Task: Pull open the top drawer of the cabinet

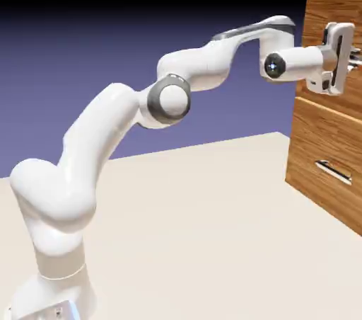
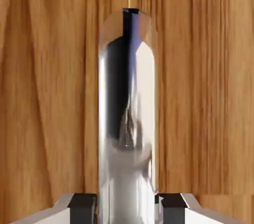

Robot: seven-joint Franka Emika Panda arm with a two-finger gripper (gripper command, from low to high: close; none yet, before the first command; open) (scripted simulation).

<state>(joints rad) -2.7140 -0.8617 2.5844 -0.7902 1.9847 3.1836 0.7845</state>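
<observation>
The cabinet (image 1: 332, 1) of brown wood grain stands at the exterior view's right edge. My gripper (image 1: 349, 58) is pressed up to the top drawer (image 1: 319, 14), at its silver bar handle (image 1: 355, 61). In the hand view the handle (image 2: 128, 119) runs upright through the middle, large and mirror-bright, against the drawer's wood front (image 2: 44, 94). Both dark fingertips (image 2: 82, 209) sit tight against its sides, so my gripper (image 2: 128, 209) is shut on the handle.
Below the top drawer is the lower drawer (image 1: 318, 145) with its own silver handle (image 1: 334, 171). The beige table (image 1: 198, 226) stretches from the arm's base to the cabinet's foot.
</observation>
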